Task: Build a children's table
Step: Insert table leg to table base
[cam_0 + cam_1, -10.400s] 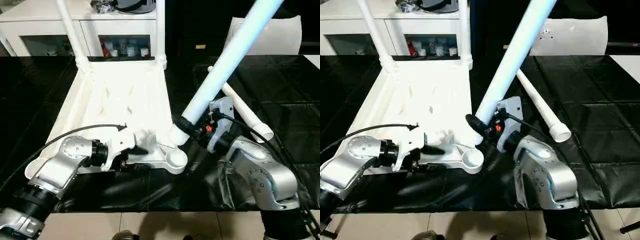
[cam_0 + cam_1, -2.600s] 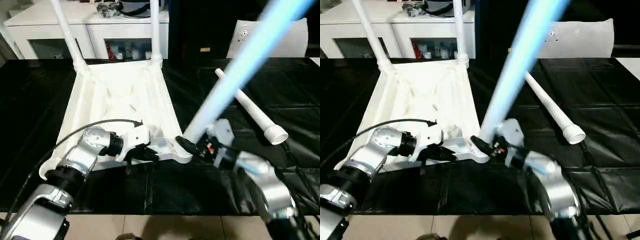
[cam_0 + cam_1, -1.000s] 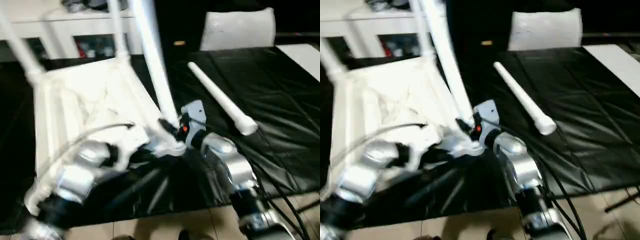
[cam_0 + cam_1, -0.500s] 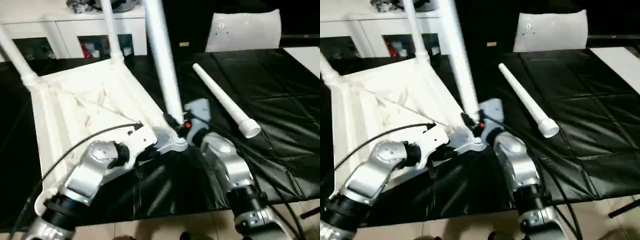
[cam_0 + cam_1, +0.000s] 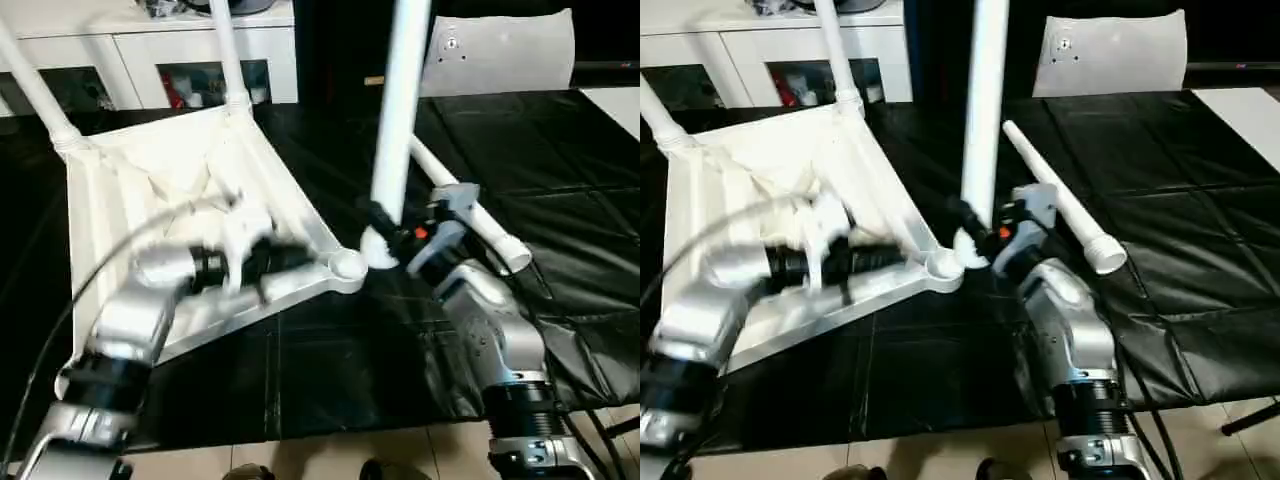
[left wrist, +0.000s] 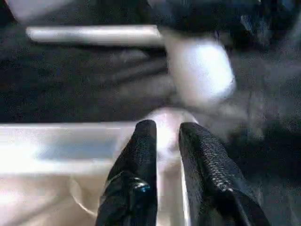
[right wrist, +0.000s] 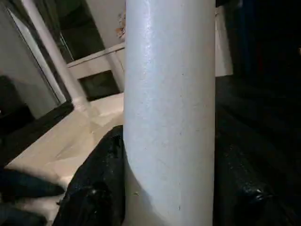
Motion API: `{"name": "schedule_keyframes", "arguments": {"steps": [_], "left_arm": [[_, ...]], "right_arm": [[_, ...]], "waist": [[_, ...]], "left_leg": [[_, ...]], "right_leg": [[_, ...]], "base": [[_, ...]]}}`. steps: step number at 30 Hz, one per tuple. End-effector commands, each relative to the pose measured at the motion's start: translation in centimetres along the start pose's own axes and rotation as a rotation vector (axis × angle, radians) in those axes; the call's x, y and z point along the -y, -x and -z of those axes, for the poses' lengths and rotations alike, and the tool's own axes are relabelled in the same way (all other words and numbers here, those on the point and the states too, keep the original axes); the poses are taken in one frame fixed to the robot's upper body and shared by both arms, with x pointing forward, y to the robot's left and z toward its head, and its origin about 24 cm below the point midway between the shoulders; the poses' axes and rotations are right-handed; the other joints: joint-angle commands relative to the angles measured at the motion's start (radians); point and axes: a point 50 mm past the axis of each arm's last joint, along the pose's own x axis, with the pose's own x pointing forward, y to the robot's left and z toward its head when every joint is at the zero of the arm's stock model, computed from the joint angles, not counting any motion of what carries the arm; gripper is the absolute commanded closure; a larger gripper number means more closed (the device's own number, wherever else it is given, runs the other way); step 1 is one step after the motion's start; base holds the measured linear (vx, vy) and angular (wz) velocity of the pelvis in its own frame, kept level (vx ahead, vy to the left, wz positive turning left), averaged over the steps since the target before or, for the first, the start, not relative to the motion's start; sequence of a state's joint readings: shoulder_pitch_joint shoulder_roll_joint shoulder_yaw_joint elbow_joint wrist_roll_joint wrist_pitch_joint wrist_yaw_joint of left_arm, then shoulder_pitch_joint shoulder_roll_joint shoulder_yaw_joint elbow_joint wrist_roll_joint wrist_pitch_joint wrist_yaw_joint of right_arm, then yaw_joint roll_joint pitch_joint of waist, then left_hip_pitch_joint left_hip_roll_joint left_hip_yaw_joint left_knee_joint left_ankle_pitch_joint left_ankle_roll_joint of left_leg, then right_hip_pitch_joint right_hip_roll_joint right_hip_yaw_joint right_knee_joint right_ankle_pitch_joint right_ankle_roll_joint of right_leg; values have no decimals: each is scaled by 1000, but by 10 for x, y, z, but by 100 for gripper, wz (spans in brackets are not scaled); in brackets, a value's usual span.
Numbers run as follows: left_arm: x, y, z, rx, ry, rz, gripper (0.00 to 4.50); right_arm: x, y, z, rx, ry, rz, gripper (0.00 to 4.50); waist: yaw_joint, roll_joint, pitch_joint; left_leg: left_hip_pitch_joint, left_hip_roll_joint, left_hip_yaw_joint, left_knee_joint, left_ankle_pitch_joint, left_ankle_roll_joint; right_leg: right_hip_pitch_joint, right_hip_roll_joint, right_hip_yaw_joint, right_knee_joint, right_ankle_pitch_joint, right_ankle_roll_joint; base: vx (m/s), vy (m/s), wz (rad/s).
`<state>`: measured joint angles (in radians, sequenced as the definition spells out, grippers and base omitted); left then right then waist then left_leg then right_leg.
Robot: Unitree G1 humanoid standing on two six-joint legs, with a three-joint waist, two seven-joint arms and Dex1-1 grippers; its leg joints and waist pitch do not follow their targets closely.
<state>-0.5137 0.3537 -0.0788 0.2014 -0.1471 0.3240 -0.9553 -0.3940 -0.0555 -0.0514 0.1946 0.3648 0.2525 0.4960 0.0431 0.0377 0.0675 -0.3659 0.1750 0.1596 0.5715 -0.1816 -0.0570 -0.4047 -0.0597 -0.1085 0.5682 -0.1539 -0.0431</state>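
The right pincer (image 5: 385, 232) is clenched on the lower end of a leg (image 5: 398, 100) held nearly upright, its foot just beside, and to the right of, the empty near corner socket (image 5: 347, 266) of the upturned table top (image 5: 170, 190) on the black worktop (image 5: 560, 160); seating it calls for a short shift left. The left pincer (image 6: 165, 134), blurred in the head views, reaches along the top's near rim toward that socket, fingers a little parted and grasping nothing visible. 2 legs stand in the far sockets, 1 spare leg (image 5: 1060, 215) lies behind the right arm, and the 4th socket is hidden by the left arm.
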Motion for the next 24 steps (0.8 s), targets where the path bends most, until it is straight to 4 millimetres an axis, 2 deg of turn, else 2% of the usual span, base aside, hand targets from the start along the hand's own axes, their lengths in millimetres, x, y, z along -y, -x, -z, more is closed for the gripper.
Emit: {"name": "schedule_keyframes", "arguments": {"steps": [1, 4, 5, 6, 7, 8, 10, 11, 12, 13, 14, 15, 18, 21, 24], "left_arm": [[-22, 0, -14, 15, -1, -163, 319], [-41, -5, -29, 38, 10, -311, 303], [-51, -7, -36, 41, 25, -378, 283], [-55, -8, -40, 46, 32, -399, 283], [-58, -11, -44, 59, 44, -410, 274], [-61, -16, -50, 74, 63, -416, 252], [-62, -19, -52, 67, 53, -422, 241], [-62, -22, -53, 59, 44, -425, 233], [-60, -30, -57, 56, 36, -397, 228], [-60, -30, -57, 56, 36, -397, 219], [-53, -42, -67, 84, 42, -329, 197], [-50, -44, -70, 96, 44, -311, 197], [-42, -52, -79, 127, 50, -235, 179], [-30, -57, -91, 162, 49, -138, 144], [-14, -58, -106, 210, 30, -26, 118]], "right_arm": [[-7, -1, -9, 18, 9, -22, 262], [-14, -2, -8, 2, 11, -65, 262], [-22, -2, -6, -9, 12, -118, 262], [-25, -2, -6, -14, 13, -138, 262], [-29, -2, -5, -20, 14, -161, 262], [-35, -2, -5, -24, 9, -197, 262], [-39, -3, -5, -23, 7, -218, 262], [-41, -3, -5, -22, 7, -233, 262], [-46, -4, -5, -28, 4, -259, 262], [-46, -4, -5, -28, 4, -259, 262], [-50, -4, -4, -42, 8, -275, 262], [-50, -4, -4, -47, 10, -278, 262], [-50, -4, -3, -60, 17, -278, 262], [-47, -4, -1, -77, 29, -265, 262], [-44, -5, 0, -97, 53, -247, 262]], "waist": [[6, -4, -78], [15, -4, -75], [18, -7, -75], [20, -6, -75], [22, -10, -74], [24, -12, -75], [26, -11, -77], [28, -5, -79], [29, -2, -81], [30, -5, -83], [31, -5, -82], [36, -6, -84], [50, -9, -85], [53, -12, -85], [53, -9, -84]], "left_leg": [[7, 49, -7, -51, -123, 76], [9, 50, -11, -51, -149, 57], [10, 46, -10, -49, -160, 52], [8, 46, -10, -49, -159, 52], [6, 46, -11, -49, -160, 52], [5, 42, -10, -47, -155, 55], [1, 44, -12, -47, -138, 59], [1, 47, -14, -46, -131, 58], [4, 46, -13, -43, -126, 63], [3, 48, -14, -43, -119, 65], [0, 49, -15, -44, -113, 68], [2, 50, -15, -42, -111, 67], [1, 51, -13, -40, -103, 69], [1, 54, -13, -41, -96, 66], [0, 55, -13, -41, -96, 64]], "right_leg": [[67, -89, 64, -56, -209, -177], [65, -89, 62, -60, -283, -138], [65, -88, 61, -63, -308, -122], [66, -89, 60, -63, -312, -118], [67, -90, 61, -65, -326, -108], [66, -90, 60, -69, -344, -98], [67, -91, 60, -66, -328, -101], [67, -93, 61, -61, -304, -109], [63, -90, 61, -62, -277, -114], [65, -91, 61, -58, -257, -119], [66, -91, 61, -57, -233, -131], [68, -95, 61, -54, -223, -142], [68, -99, 62, -52, -212, -155], [69, -101, 63, -46, -203, -163], [70, -101, 63, -47, -214, -165]], "base": [[0, 0, 0], [0, 0, 0], [0, 0, 0], [0, 0, 0], [0, 0, 0], [0, 0, 0], [0, 0, 0], [0, 0, 0], [0, 0, 0], [0, 0, 0], [0, 0, 0], [0, 0, 0], [0, 0, 0], [0, 0, 0], [0, 0, 0]]}}
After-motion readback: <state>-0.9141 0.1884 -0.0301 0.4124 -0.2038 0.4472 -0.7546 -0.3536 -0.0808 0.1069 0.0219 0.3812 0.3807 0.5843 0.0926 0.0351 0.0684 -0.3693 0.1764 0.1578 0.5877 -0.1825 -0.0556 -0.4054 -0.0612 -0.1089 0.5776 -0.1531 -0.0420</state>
